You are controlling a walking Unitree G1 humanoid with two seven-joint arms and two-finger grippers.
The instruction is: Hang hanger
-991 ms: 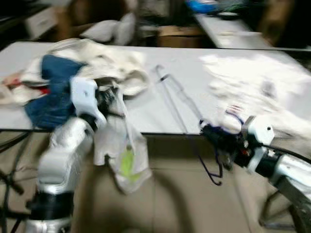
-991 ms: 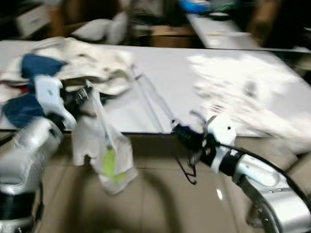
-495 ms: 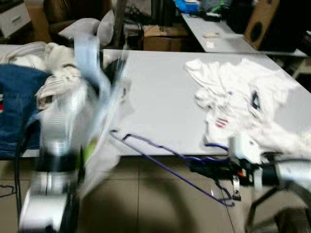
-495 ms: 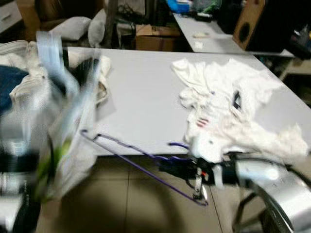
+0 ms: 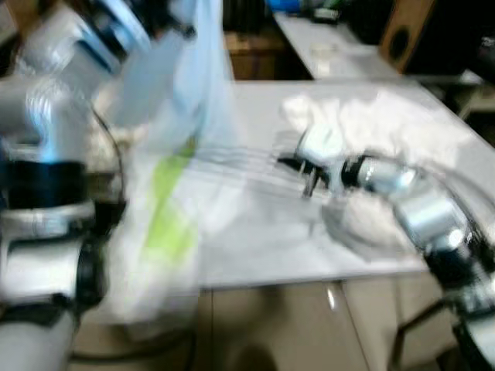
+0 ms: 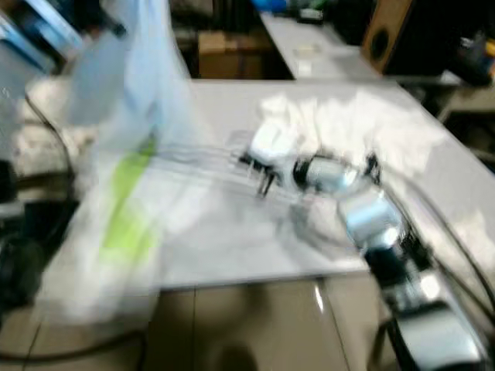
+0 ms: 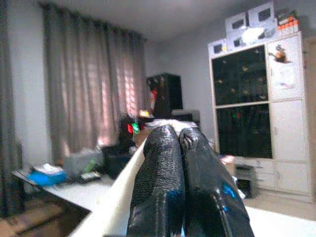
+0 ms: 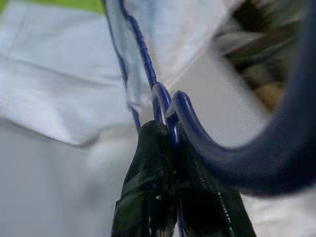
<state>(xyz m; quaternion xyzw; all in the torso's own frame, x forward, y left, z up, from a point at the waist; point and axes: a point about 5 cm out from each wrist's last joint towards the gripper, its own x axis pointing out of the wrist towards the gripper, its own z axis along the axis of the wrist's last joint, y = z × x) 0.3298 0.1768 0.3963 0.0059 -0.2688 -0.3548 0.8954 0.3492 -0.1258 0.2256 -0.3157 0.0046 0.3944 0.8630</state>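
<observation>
Threading step: hanger going into the raised garment.
Your right tool [image 8: 168,197] is clamped on the blue hanger [image 8: 148,69] at its hook, above the surface [image 5: 263,247]; your left tool [image 7: 182,192], fingers pressed together, holds the white garment [image 5: 178,154] aloft. Next, steer the hanger's arm inside the cloth.

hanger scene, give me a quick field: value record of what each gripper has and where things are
right gripper: shut on the blue hanger at its neck, held over the table
left gripper: raised high, fingers pressed together on the white garment
white garment: hangs down from the left gripper, green patch on it
hanger position: points from the right gripper toward the garment; views too blurred to tell if it is inside
table: white, with a heap of white clothes behind the right arm
image quality: eye views motion-blurred
</observation>
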